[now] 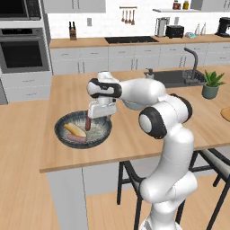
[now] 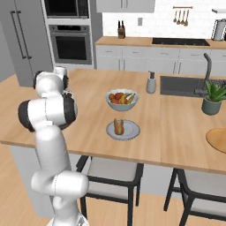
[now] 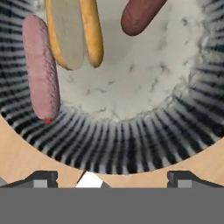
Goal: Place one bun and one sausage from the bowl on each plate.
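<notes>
Your gripper (image 1: 98,120) hangs over the bowl (image 1: 63,134), jaws apart and empty (ready to straddle); pale sausage (image 3: 40,65) beside bun (image 3: 73,33); grey-blue plate (image 2: 132,131) holds one bun already

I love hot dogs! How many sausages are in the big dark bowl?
2. A pale pink sausage lies beside the bun, and a dark reddish-brown sausage lies on the bun's other side, all inside the bowl. The gripper may hide more.
</notes>
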